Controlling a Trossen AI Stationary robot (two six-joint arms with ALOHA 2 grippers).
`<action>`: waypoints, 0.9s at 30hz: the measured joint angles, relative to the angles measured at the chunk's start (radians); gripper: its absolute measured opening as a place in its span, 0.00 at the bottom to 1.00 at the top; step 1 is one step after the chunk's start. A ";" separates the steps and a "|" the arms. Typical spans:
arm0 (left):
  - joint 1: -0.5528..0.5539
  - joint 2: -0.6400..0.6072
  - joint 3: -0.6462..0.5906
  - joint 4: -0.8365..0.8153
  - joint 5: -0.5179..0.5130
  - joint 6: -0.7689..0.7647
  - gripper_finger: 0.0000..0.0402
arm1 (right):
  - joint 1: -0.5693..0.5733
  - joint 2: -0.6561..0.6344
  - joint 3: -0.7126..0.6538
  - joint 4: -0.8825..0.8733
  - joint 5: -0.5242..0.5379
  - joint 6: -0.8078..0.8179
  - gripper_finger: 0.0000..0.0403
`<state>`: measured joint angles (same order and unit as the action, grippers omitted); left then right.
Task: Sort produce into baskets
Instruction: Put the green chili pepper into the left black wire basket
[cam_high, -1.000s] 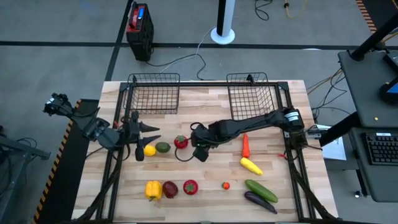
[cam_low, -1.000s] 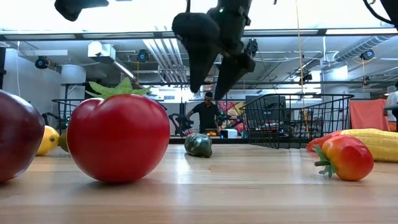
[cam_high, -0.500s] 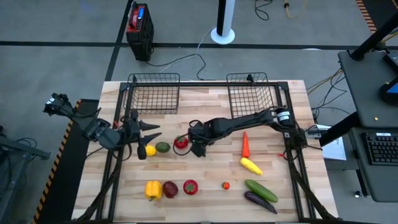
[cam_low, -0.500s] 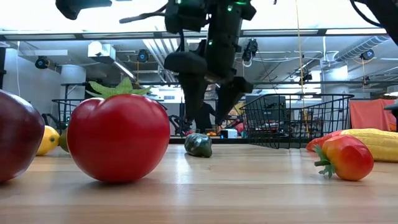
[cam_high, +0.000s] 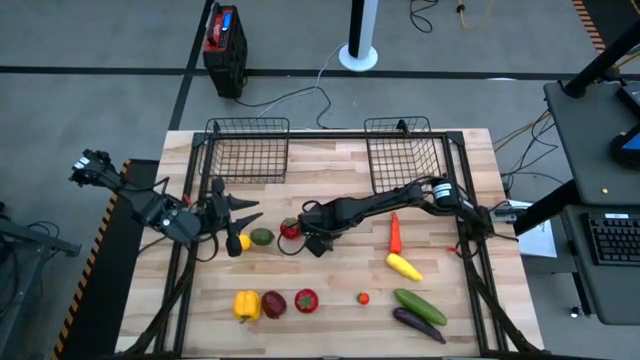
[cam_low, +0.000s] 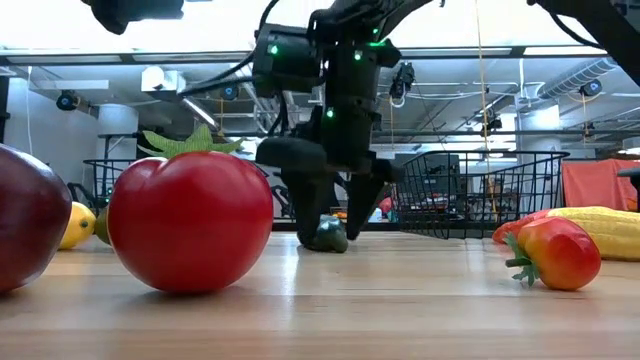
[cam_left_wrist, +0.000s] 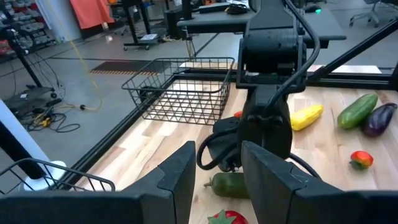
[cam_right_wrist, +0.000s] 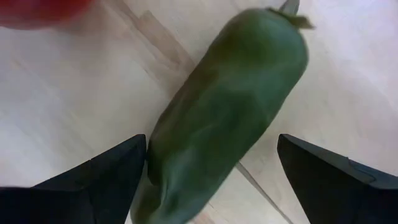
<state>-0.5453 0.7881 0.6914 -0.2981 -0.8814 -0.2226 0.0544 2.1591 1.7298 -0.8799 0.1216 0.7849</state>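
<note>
The right pincer (cam_low: 328, 215) has dropped to the table (cam_high: 340, 300), fingers spread wide astride a green pepper (cam_right_wrist: 227, 106) beside a tomato (cam_high: 290, 229), not yet gripped; both baskets (cam_high: 248, 150) look empty

Your light wooden bench (cam_high: 330, 290) stands on a grey floor (cam_high: 100, 100) crossed by dark tape lines. Beyond its far edge you have a red-and-black box (cam_high: 223, 38) on the left and a white pedestal base (cam_high: 358, 52), with cables trailing between them. To your right sits a dark desk (cam_high: 590, 150) with a keyboard (cam_high: 612, 240). Bright ceiling lights (cam_low: 200, 108) hang over the room behind.
</note>
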 joint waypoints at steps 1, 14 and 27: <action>0.000 0.004 0.000 0.000 0.000 0.000 0.29 | 0.000 0.002 0.000 0.000 0.000 0.004 0.87; 0.000 0.043 0.000 0.008 -0.003 -0.004 0.29 | 0.000 0.000 0.000 -0.005 -0.052 0.015 0.59; -0.001 0.045 0.000 0.013 -0.027 -0.005 0.29 | 0.000 -0.036 0.000 -0.045 -0.047 -0.029 0.24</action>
<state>-0.5465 0.8330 0.6914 -0.2854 -0.9085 -0.2272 0.0544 2.1227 1.7294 -0.9254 0.0750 0.7557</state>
